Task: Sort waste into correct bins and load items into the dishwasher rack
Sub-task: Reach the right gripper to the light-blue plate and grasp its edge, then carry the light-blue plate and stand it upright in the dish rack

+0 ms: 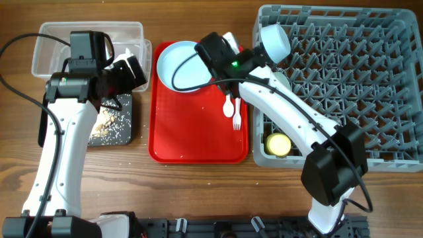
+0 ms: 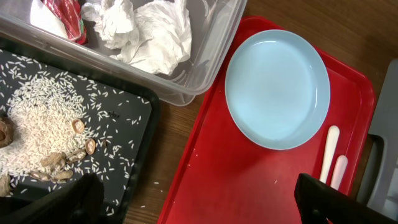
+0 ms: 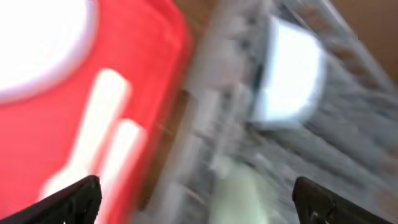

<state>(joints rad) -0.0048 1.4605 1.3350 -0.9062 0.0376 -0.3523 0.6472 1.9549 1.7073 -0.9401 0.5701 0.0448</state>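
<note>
My left gripper (image 1: 134, 70) (image 2: 205, 205) is open and empty over the gap between the black tray (image 1: 125, 106) (image 2: 124, 99) and the red tray. The black tray holds rice grains with brownish bits (image 2: 46, 118). The clear tub (image 1: 53, 39) (image 2: 205, 56) holds crumpled tissue (image 2: 146, 31) and a red-and-white wrapper (image 2: 65, 15). The pale blue plate (image 1: 182, 66) (image 2: 277, 87) and the white spoon and fork (image 1: 232, 110) (image 2: 331, 155) lie on the red tray. My right gripper (image 1: 244, 56) (image 3: 199, 205) is open and empty over the edge of the grey rack (image 1: 357, 86); its view is blurred.
The red tray (image 1: 198, 139) (image 2: 249, 180) lies between the bins and the rack. In the rack are a pale blue bowl (image 1: 274, 41) (image 3: 289, 81), a yellow cup (image 1: 278, 143) and a mint-green bowl (image 3: 239, 199). Loose rice grains lie on the wood by the black tray.
</note>
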